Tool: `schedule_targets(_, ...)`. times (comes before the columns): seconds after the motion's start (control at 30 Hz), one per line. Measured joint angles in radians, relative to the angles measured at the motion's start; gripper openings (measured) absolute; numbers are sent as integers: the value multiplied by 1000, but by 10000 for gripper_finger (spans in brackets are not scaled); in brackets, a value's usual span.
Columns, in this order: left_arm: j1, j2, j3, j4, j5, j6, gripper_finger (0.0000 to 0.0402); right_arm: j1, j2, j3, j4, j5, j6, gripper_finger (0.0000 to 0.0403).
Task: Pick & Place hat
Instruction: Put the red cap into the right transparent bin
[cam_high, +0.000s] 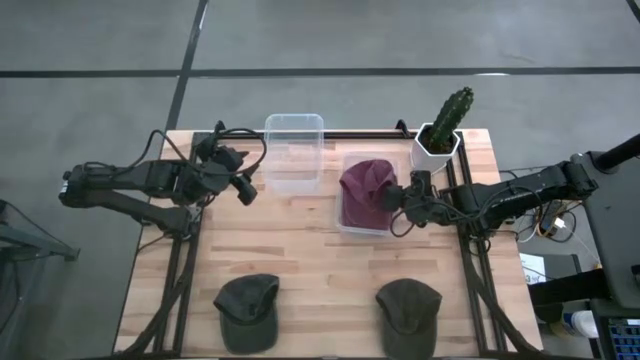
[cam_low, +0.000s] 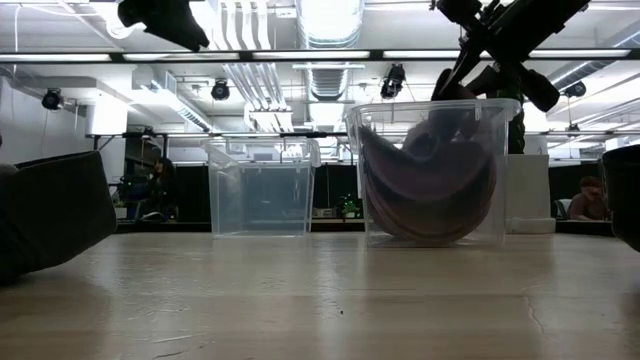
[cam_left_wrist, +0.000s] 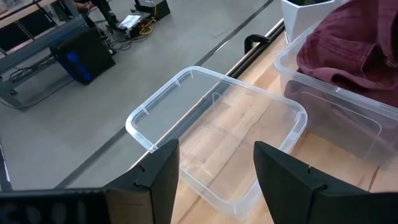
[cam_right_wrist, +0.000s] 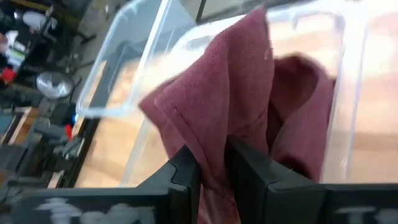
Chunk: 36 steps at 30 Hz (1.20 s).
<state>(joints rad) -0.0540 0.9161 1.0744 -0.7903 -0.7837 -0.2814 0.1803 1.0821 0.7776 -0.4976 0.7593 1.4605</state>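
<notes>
Your right tool (cam_right_wrist: 212, 165) pinches the maroon hat (cam_high: 367, 190) inside its clear bin (cam_high: 345, 226): placing step; next, release and lift clear. Left tool (cam_left_wrist: 216, 171) waits spread.

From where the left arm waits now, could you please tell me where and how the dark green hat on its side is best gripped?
I would take the left green hat by the raised crown, coming straight down from above. It lies flat on the table with open wood around it, so the soft crown probably offers a better pinch than the flat brim.
</notes>
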Motion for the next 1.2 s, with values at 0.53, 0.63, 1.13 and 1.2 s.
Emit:
schedule_targets(0.53, 0, 0, 0, 59, -8, 111, 199, 0, -27, 1, -57, -109, 56, 60)
schedule_targets(0.63, 0, 0, 0, 95, -12, 147, 199, 0, -27, 18, -61, -109, 51, 60)
schedule_targets(1.13, 2, 0, 0, 111, -22, 182, 199, 0, -27, 244, -379, -160, 52, 60)
schedule_targets(1.2, 2, 0, 0, 111, -22, 182, 199, 0, -27, 269, -399, -136, 33, 60)
